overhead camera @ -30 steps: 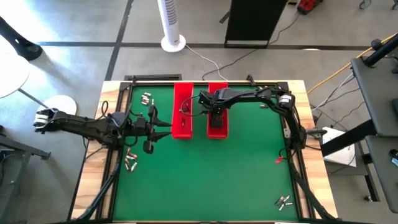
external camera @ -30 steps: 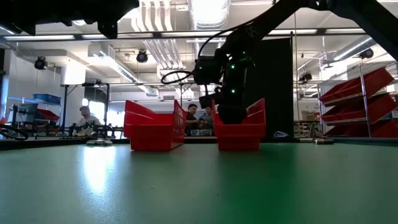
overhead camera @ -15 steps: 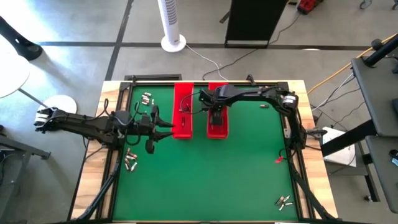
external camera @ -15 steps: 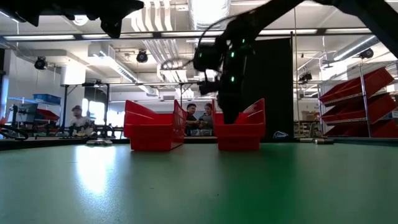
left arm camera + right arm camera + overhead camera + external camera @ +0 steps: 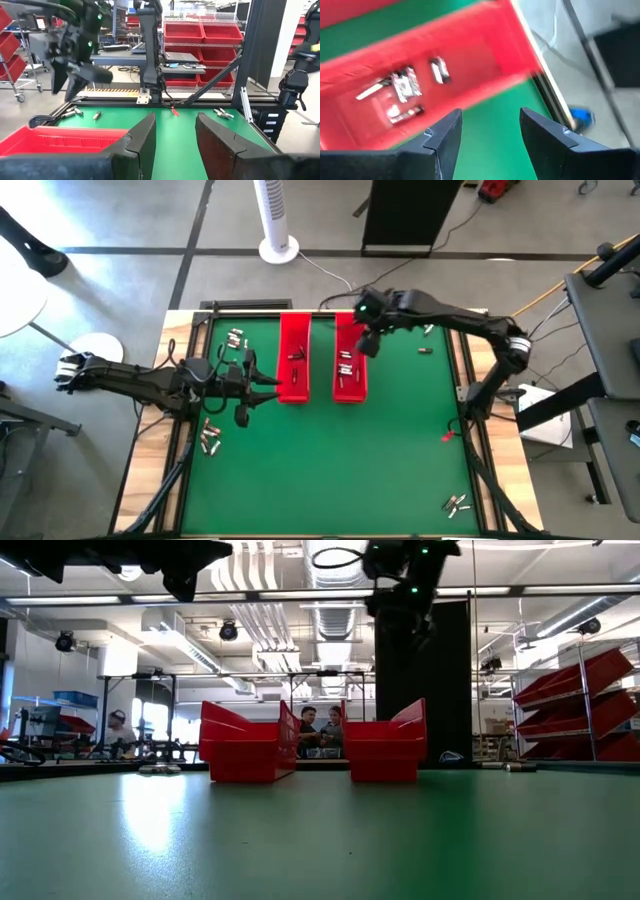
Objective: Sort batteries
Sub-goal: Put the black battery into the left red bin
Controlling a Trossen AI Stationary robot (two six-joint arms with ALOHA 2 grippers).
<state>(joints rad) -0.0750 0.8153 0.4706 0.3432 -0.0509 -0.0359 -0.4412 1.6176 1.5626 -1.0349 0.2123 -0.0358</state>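
Two long red trays stand side by side at the table's far middle: the left tray (image 5: 294,370) and the right tray (image 5: 349,370). Both hold a few small batteries (image 5: 402,85). My right gripper (image 5: 490,122) hangs open high above the right tray's right rim (image 5: 367,340), with nothing between its fingers. My left gripper (image 5: 175,127) stands open and level just left of the left tray (image 5: 266,386), also with nothing in it. Loose batteries lie on the green mat at the far left (image 5: 235,338), the near left (image 5: 210,438) and the near right corner (image 5: 457,503).
Single batteries lie right of the right tray (image 5: 425,350). A small red thing (image 5: 449,436) lies at the mat's right edge. The black frame (image 5: 170,330) borders the mat. The mat's (image 5: 330,470) near middle is bare green.
My right gripper has risen steeply out of the right tray and gone a little toward the table's far right. It now hangs well above the tray's rim. The batteries inside that tray have come into sight.
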